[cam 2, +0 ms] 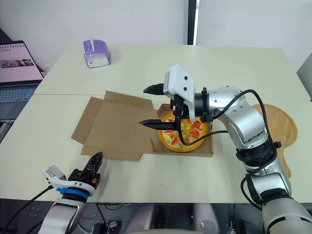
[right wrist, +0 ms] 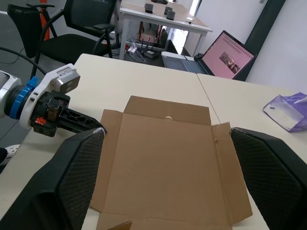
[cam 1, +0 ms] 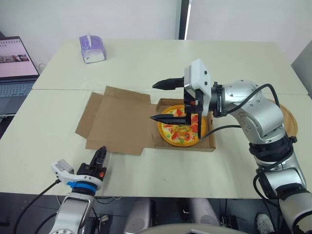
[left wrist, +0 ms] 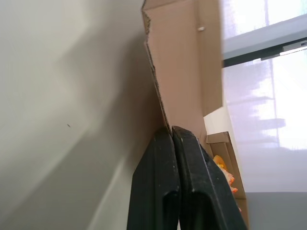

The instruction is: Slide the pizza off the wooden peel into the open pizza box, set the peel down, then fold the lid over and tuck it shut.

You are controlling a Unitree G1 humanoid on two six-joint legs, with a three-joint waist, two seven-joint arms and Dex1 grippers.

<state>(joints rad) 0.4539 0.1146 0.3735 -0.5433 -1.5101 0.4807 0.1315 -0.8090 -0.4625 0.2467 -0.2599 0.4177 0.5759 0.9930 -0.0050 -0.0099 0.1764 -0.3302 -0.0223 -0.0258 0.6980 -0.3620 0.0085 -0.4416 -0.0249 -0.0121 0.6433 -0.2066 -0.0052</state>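
Sitting in the tray of the brown cardboard pizza box (cam 1: 185,146) was the round colourful toy pizza (cam 1: 179,127), with the lid (cam 1: 117,122) flopped open flat toward the robot's left. The right hand (cam 1: 152,101) hovered over it, fingers spread wide, holding nothing. The left hand (cam 1: 101,152) sat by the worktop's (cam 1: 146,63) near edge, fingers pressed together. The round wooden peel (cam 2: 280,126) lay off to the right.

No writing can be read anywhere; the laptop (cam 1: 14,61) screen shows a pale pink page with a strip of small pictures and faint lines of print, all too small to make out; the tissue pack (cam 1: 92,48) bears a small dark mark on its purple side that cannot be told as letters.
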